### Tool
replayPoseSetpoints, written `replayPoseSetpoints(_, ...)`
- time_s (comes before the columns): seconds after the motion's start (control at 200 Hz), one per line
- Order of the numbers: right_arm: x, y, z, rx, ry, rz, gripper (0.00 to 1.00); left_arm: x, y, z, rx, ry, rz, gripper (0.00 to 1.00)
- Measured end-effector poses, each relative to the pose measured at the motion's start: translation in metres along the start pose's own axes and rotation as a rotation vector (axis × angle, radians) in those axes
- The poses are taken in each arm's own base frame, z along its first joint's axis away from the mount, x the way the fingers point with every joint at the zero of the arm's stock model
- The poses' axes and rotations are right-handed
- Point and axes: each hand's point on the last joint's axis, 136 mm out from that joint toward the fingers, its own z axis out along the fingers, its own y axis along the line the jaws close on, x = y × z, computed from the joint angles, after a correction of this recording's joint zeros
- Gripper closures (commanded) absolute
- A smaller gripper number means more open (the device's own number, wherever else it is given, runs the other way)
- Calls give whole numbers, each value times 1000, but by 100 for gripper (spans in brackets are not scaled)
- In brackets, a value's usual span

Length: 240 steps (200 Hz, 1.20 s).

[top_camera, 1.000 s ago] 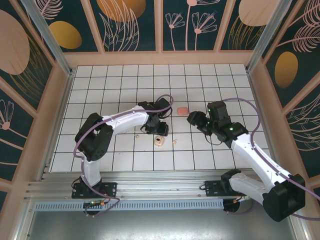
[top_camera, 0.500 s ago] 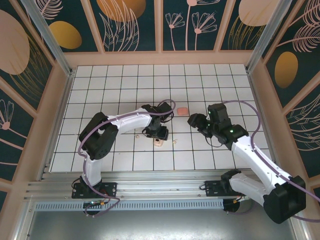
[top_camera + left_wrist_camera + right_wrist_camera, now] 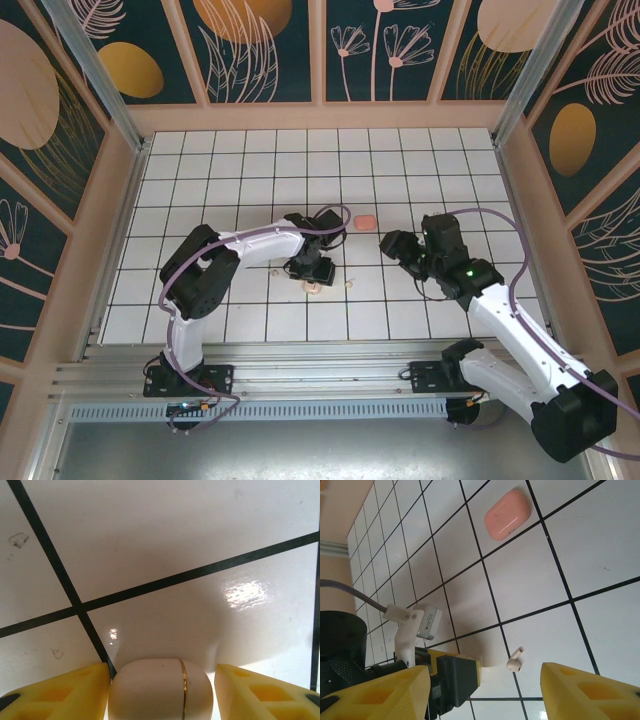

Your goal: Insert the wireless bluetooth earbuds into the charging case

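Glossy tiled table (image 3: 200,180), both arms reaching in toward its middle. Left gripper (image 3: 313,275) down at the cream case (image 3: 160,690), with yellow fingers (image 3: 55,695) standing either side of it. One pad touching the shell, the other a sliver off or barely meeting it; clamped or not, cannot tell. Right gripper (image 3: 390,243) hanging above the tiles, fingers wide apart, holding nothing. Pink case (image 3: 506,514) lying shut, farther out and apart from both. Cream bud (image 3: 515,662) loose on a tile near the cream case, not yet in any case.

Step in hand, by judgement: steadying the cream case ready for loading.
- Seat both pads squarely on opposite sides.
- Squeeze lightly and keep the case flat on the tile.
- Leave the lid side free.

Then, for the bud:
- Lower the right gripper straight over it.
- Line the pads across its body and close slowly.
- Avoid any nudge, a skid on the glossy tile being likely.
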Motion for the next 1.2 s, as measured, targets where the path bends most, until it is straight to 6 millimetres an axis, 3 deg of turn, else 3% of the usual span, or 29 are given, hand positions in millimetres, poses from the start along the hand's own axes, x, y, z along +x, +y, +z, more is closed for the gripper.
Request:
replayPoseSetpoints(0.21,1,-2,0,3,-1,0,40,0,3,-2,-5,-21,1,63)
replayPoseSetpoints(0.495,-5,9,-15,-80,-78,-24,45,-1,-2,-8,26,-44,-7,71)
replayPoseSetpoints(0.606,-10,24,-25,-165,-132,-58,46,-10,-17,-25,111,-92,-26,72)
replayPoseSetpoints(0.801,-9,55,-32,-300,-189,-170,48,-38,-53,-73,350,-211,-102,75)
replayPoseSetpoints(1.006,24,86,-31,-411,-155,-341,48,-61,-72,-111,543,-295,-193,75)
replayPoseSetpoints(1.201,47,86,-25,-437,-131,-415,48,-66,-71,-130,622,-320,-255,75)
